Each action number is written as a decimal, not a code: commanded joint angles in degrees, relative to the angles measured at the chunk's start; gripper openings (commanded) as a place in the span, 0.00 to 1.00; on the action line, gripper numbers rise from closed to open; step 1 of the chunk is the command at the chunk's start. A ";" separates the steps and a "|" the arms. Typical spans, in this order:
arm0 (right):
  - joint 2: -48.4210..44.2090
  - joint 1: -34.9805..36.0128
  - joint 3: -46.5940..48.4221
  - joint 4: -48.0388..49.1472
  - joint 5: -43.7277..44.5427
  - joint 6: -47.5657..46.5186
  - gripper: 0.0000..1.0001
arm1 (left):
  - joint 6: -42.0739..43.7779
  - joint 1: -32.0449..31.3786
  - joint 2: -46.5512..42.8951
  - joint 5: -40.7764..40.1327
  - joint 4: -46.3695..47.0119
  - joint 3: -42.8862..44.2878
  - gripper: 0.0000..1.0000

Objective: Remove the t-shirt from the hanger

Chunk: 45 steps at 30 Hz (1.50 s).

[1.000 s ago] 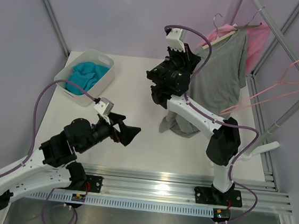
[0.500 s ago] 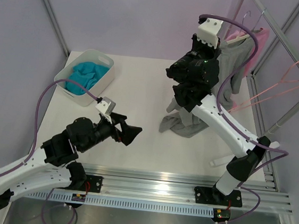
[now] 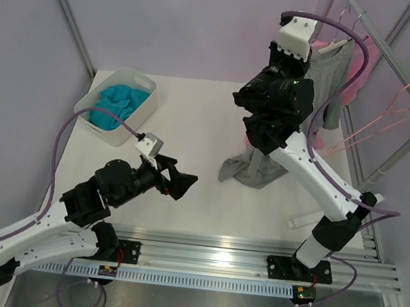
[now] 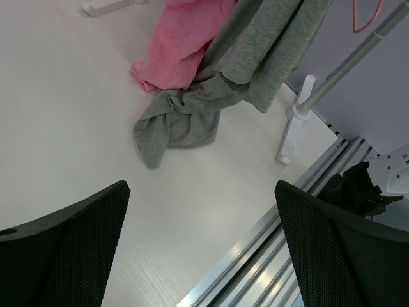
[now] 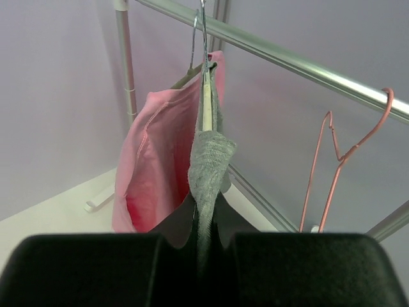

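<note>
right claw (image 5: pixel 204 220) pinched shut on the t-shirt (image 5: pixel 208 160), which hangs on the hanger (image 5: pixel 206 109) at the rail (image 5: pixel 287 61), hem pooled on the tabletop (image 4: pixel 64 128); left claw (image 4: pixel 201 192) wide open, empty, so a one-sided tug may unhook the hanger or drag the pink shirt (image 5: pixel 160 166).

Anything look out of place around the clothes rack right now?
Yes. The heather-grey cotton t-shirt hangs bunched and askew on the thick cream hanger, its hem crumpled on the white table beside the trailing hem of the pink t-shirt. The right tool pinches its fabric.
</note>
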 commanded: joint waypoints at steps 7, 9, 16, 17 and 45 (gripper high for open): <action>8.29 5.14 14.81 8.00 6.06 -22.42 0.00 | 5.97 -0.27 -1.31 1.59 4.97 3.00 0.99; 7.77 5.14 14.82 5.47 5.98 -17.71 0.00 | 6.59 -0.27 -2.19 0.53 3.66 3.00 0.99; 9.25 7.33 16.74 0.27 2.65 -14.68 0.00 | 7.82 -0.27 -5.79 -2.37 2.07 1.95 0.99; 9.78 8.29 17.36 0.70 2.12 -15.90 0.00 | 7.91 -0.18 -6.14 -2.72 2.15 1.78 0.99; 21.64 23.86 32.57 1.92 -1.23 -14.14 0.00 | 4.21 -0.27 -19.68 0.79 -5.84 9.95 0.99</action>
